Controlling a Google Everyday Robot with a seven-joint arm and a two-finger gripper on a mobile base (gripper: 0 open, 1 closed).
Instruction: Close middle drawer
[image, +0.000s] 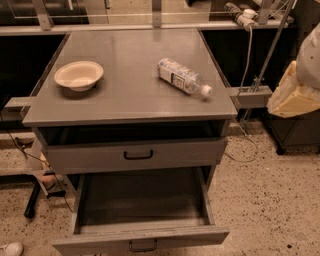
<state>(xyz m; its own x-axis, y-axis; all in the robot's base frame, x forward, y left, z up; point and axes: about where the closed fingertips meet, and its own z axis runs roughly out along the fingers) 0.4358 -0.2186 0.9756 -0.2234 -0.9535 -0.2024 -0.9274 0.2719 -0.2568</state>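
Gripper (295, 97): pale cream-and-white mass at the frame's 3 o'clock edge, apart from the table (130, 100). Jaws spread or pressed together: cannot tell.

Middle drawer (142, 236): at 6 o'clock, standing far out, long shallow tray with nothing visible inside.

Judgement: grey sheet metal, stiff, probably light unloaded and running on slides. No grasp needed; a flat push on the low front beside its small black loop handle (143, 245), toward 12 o'clock.

Above it sits the taller-fronted top drawer (190, 156).

Table top is smooth matte grey. Round cream bowl (78, 75) at 10 o'clock; clear plastic bottle (182, 76) lying at 1 o'clock.
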